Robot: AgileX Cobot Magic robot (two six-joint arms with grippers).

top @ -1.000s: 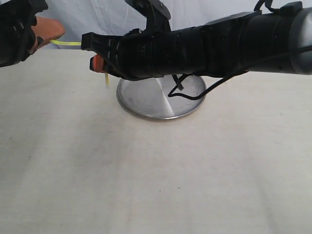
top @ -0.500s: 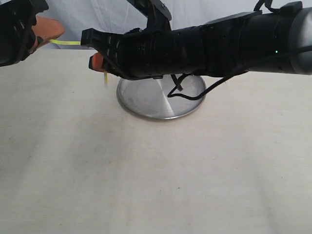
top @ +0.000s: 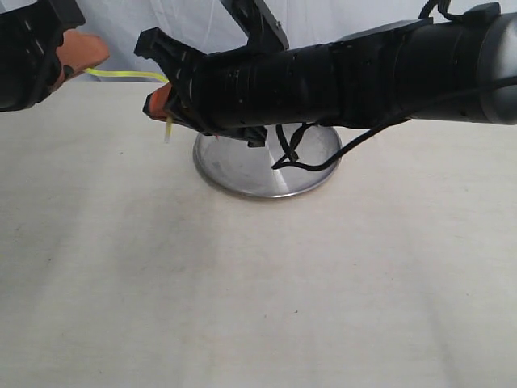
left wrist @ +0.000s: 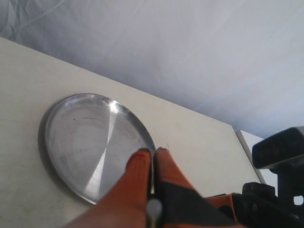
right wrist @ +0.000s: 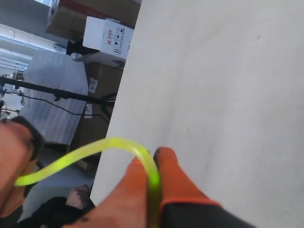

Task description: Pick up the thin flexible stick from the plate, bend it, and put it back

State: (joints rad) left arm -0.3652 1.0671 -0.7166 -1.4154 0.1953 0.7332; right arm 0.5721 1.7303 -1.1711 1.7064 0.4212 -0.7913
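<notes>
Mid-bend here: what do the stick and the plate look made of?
The thin flexible stick: probably translucent yellow-green plastic, glossy; it curves smoothly without kinking. The plate: likely stainless steel, brushed and shiny, with a bright radial glare streak.

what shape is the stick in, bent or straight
Bent: the stick curves in an arc between the right gripper and the left gripper.
</notes>
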